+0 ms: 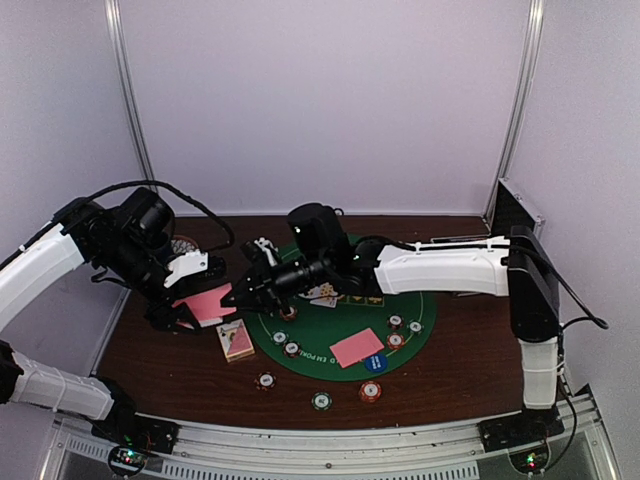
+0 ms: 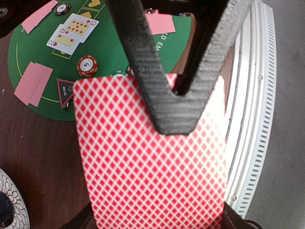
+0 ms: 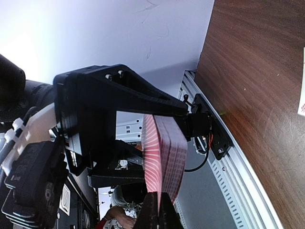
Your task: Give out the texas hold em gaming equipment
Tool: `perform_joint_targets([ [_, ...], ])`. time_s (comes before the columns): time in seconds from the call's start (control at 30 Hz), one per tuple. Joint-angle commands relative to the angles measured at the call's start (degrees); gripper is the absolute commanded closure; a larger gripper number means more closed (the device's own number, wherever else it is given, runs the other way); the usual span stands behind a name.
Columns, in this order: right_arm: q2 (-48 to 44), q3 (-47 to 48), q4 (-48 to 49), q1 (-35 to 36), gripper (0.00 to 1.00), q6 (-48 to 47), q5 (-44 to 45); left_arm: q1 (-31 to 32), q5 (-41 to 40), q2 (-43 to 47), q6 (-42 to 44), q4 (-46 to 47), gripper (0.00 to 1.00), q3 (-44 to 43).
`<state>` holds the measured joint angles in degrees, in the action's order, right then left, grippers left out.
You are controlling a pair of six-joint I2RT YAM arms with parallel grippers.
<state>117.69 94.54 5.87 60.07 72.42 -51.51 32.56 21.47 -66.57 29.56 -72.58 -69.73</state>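
My left gripper (image 1: 185, 312) is shut on a deck of pink-backed playing cards (image 1: 207, 300), held above the table's left side. In the left wrist view the deck's back (image 2: 147, 162) fills the lower middle of the frame. My right gripper (image 1: 238, 296) reaches across from the mat to the deck. In the right wrist view its tips (image 3: 158, 212) are shut on the outermost card (image 3: 153, 157) at the deck's edge, and that card is bowed slightly off the stack. Striped poker chips (image 1: 370, 391) lie on and in front of the green mat (image 1: 410, 300). Face-up cards (image 1: 322, 293) lie at the mat's centre.
A face-down card (image 1: 357, 347) and a blue round button (image 1: 377, 362) lie on the mat. A card box sits just off its left edge. A round patterned disc (image 1: 183, 243) lies at the back left. The metal case (image 1: 515, 212) stands at the back right.
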Motion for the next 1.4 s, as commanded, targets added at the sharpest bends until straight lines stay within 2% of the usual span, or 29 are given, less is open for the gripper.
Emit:
perform_joint_targets([
  [0.0,-3.2,-0.7,-1.1,-0.8,0.98,-0.7,-0.4,-0.3,0.9,0.5,-0.4,0.6,1.00,0.0],
  [0.43,-7.1,-4.7,-5.4,-4.3,1.00,-3.9,-0.8,-0.3,0.9,0.1,-0.2,0.7,1.00,-0.2],
  [0.57,-8.3,-4.9,-10.7,-6.3,1.00,-6.9,-0.8,-0.3,0.8,0.0,-0.1,0.6,1.00,-0.1],
  [0.7,-9.2,-3.1,-19.5,-9.6,1.00,-13.1,0.2,-0.3,0.6,0.0,0.0,0.6,1.00,0.0],
  [0.87,-7.0,6.6,-42.2,-13.5,1.00,-28.4,4.9,-0.3,0.5,0.3,-0.2,0.3,1.00,-0.1],
  [1.0,-1.3,19.1,-62.7,-15.2,1.00,-40.9,14.7,-0.3,0.3,0.5,-0.1,0.2,1.00,-0.4],
  [1.17,9.8,39.6,-83.5,-15.4,1.00,-50.6,30.4,-0.3,0.4,0.6,-0.1,0.0,1.00,-0.4],
  [1.27,14.3,46.9,-89.0,-15.4,1.00,-53.2,39.9,-0.3,0.4,0.5,-0.2,0.0,1.00,-0.4],
  [1.37,14.5,47.7,-88.1,-15.3,1.00,-55.5,48.1,-0.3,0.3,0.5,-0.1,0.0,1.00,-0.5],
])
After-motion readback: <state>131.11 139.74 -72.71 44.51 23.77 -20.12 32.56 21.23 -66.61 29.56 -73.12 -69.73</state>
